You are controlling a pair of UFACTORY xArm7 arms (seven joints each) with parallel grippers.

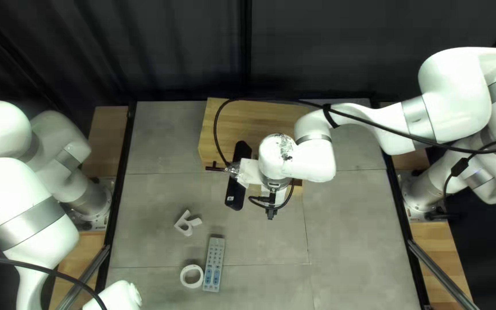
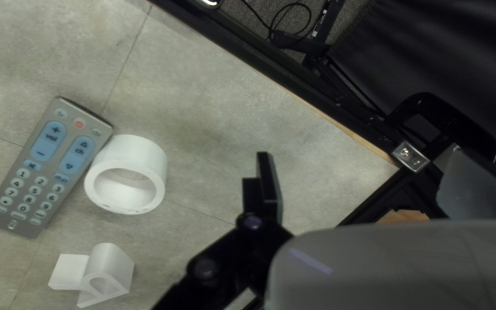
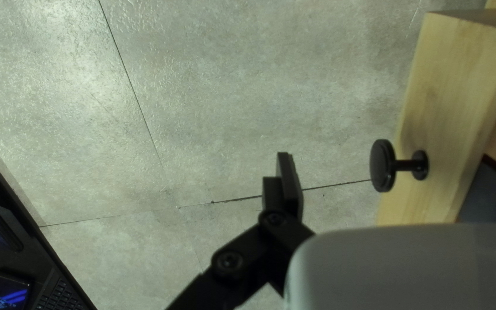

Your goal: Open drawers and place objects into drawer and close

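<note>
One drawer knob (image 3: 381, 165) stands near the right end effector (image 1: 270, 212), untouched.

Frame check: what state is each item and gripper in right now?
Drawer: appears pulled partly open.
Knob: free, ungripped.
Remote: flat, buttons up.
White ring: resting hole up.
White bracket: lying loose.
Left gripper: open, empty.
Right gripper: open, empty.

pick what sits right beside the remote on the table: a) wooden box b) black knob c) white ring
c, the white ring lies right beside the remote, while the black knob is on the wooden box, away from both.
</note>
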